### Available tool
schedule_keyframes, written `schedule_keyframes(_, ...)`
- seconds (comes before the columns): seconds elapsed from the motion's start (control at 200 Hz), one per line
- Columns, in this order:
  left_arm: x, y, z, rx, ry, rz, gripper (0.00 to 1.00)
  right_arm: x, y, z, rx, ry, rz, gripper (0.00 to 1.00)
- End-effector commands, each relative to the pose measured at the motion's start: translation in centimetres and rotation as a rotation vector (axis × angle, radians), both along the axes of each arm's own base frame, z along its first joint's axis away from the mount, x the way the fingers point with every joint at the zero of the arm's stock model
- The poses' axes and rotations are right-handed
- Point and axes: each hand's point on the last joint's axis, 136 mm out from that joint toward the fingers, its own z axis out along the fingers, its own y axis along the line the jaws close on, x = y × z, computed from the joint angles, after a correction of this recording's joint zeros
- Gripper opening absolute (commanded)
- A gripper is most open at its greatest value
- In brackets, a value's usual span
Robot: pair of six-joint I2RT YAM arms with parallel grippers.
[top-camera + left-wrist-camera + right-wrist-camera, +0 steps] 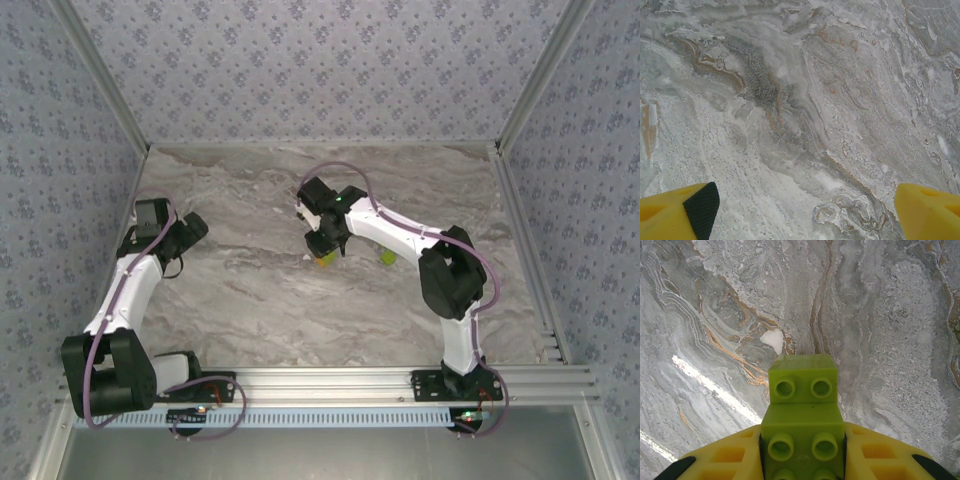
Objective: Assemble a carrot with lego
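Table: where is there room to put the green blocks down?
The table is bare in the middle, between the open left gripper and the right gripper, and along the back wall. It is crowded by the right gripper, shut on stacked green bricks, with a loose green brick beside it.

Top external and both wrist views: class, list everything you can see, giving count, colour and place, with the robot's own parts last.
joined lego bricks: two visible, lime-green, between the right gripper's fingers
loose lego brick: one, lime-green, on the table beside the right arm
table: one, grey marble pattern, under both arms
walls: blue-grey floral print, around the table
rail: one, silver, near edge
left gripper: one, yellow fingers, open over bare table
right gripper: one, yellow fingers, shut on the joined bricks
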Motion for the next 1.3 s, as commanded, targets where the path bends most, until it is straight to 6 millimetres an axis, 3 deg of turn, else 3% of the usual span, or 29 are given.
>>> schedule_keyframes(0.0,0.3,0.0,0.5,-0.005,-0.015,0.003,0.92,-0.1,0.0,-0.4,-0.014,0.016,0.009,0.37)
schedule_keyframes(0.64,0.2,0.0,0.5,-0.004,-0.015,0.002,0.92,-0.1,-0.1,-0.2,-0.018,0.013,0.009,0.52)
schedule_keyframes(0.929,0.3,0.0,0.7,-0.005,-0.019,0.002,0.92,0.9,-0.6,3.0,0.005,-0.068,-0.013,0.72)
schedule_keyframes(1.109,0.3,-0.1,0.8,-0.005,-0.021,-0.001,0.92,1.7,-3.4,6.9,0.051,-0.13,-0.067,0.74)
schedule_keyframes(1.199,0.3,0.0,0.8,-0.007,-0.019,0.001,0.92,2.2,-6.3,8.8,0.073,-0.163,-0.126,0.76)
schedule_keyframes(1.294,0.4,-0.1,0.8,-0.01,-0.022,0.0,0.92,2.8,-9.8,9.1,0.064,-0.166,-0.196,0.77)
